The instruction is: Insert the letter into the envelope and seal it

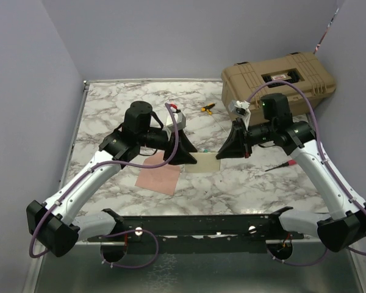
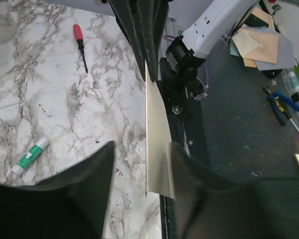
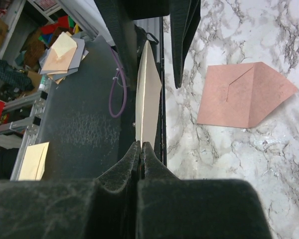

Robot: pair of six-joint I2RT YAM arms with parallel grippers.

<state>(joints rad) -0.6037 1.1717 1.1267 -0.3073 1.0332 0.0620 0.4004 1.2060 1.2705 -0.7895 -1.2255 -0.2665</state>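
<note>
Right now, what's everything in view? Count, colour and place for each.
letter: 1, pale cream, held on edge between the two hands
envelope: 1, salmon, flat on the table, flap unfolded
screwdriver: 1, red handle, on the table near the right arm
glue stick: 1, white with green label, on the table
case: 1, tan, far right corner
small tool: 1, yellow and dark, far side near the case
table: 1, marble pattern
pliers: 1, blue handles, off the table
paper pile: several sheets, cream and grey, off the table
left hand: 1, black, open around the letter
right hand: 1, black, shut on the letter
</note>
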